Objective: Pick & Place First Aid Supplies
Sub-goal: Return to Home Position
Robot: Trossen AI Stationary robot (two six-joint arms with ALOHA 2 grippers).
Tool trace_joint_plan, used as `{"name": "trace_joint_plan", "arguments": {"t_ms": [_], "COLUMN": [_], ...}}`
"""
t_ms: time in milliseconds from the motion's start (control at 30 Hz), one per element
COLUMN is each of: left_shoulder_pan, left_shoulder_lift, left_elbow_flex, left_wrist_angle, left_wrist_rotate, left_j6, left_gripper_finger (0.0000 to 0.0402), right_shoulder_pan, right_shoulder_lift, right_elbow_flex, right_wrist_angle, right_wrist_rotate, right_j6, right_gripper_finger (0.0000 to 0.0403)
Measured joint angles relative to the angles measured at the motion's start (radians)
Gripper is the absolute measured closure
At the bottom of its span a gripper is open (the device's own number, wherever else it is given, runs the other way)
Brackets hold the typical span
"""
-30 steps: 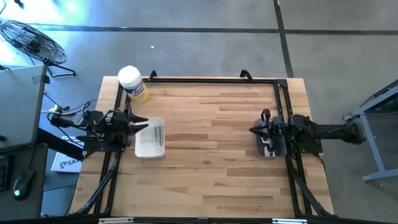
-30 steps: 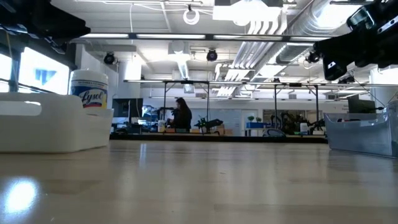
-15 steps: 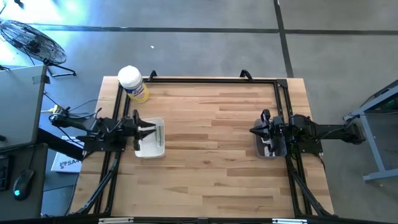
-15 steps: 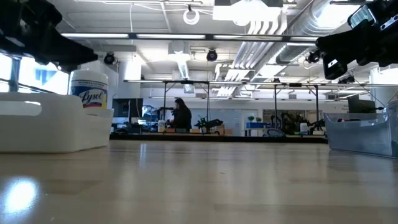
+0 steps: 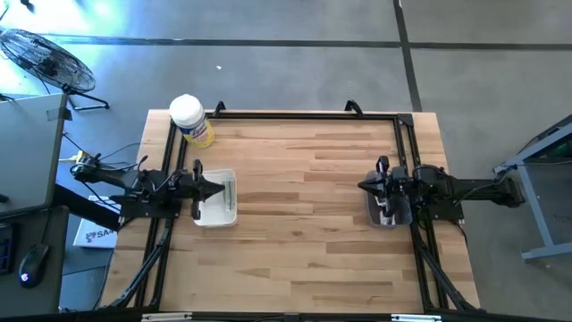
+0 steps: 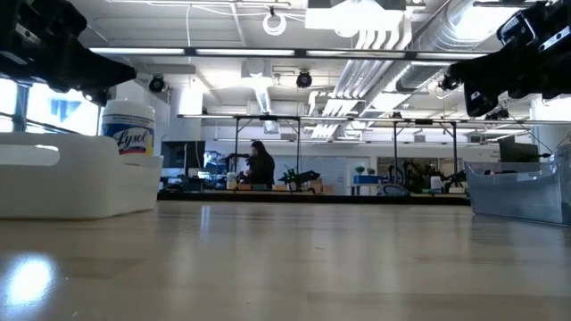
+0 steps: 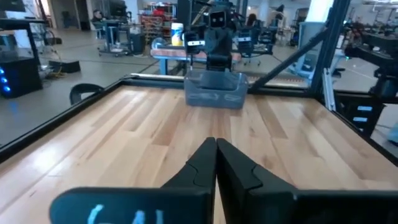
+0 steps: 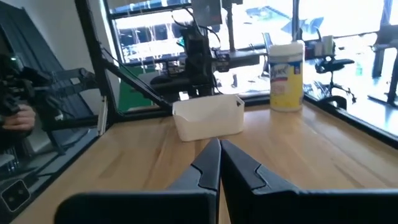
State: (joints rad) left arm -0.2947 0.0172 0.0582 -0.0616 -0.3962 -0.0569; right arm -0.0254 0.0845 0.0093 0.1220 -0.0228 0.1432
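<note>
A few narrow pale strips of the first aid supplies lie flat in a white tray at the table's left. My left gripper hangs level above that tray, shut and holding nothing; its closed fingertips point toward the table's right side. My right gripper is also shut and holds nothing. It hangs level over the far-left rim of a clear grey bin at the table's right, its fingertips pointing at the white tray. What lies in the grey bin I cannot make out.
A yellow canister with a white lid stands at the far left corner, behind the white tray. A black frame runs along the table's far and side edges. Bare wood stretches between tray and bin. A person stands far off in the room.
My left gripper has come down closer over the white tray and its fingers, spread apart a second ago, have shut on nothing. The tray and its strips lie as before.
</note>
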Motion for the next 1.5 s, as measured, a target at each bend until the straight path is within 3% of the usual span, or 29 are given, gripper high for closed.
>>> {"name": "trace_joint_plan", "arguments": {"t_ms": [133, 400, 600, 1500], "left_shoulder_pan": [0.000, 0.000, 0.000, 0.000], "left_shoulder_lift": [0.000, -0.002, -0.006, -0.009], "left_elbow_flex": [0.000, -0.005, -0.045, -0.048], "left_wrist_angle": [-0.002, 0.036, 0.179, 0.129], "left_wrist_rotate": [-0.015, -0.181, -0.182, -0.155], "left_j6": [0.017, 0.094, 0.170, 0.210], "left_gripper_finger": [0.0389, 0.0400, 0.0401, 0.0401], "right_shoulder_pan": [0.000, 0.000, 0.000, 0.000], "right_shoulder_lift": [0.000, 0.000, 0.000, 0.000], "right_elbow_flex": [0.000, 0.000, 0.000, -0.001], "right_wrist_angle": [-0.039, -0.043, -0.043, -0.044], "right_wrist_rotate": [0.032, 0.032, 0.032, 0.031], "right_j6": [0.009, 0.013, 0.013, 0.013], "right_gripper_finger": [0.0396, 0.0397, 0.0398, 0.0397]}}
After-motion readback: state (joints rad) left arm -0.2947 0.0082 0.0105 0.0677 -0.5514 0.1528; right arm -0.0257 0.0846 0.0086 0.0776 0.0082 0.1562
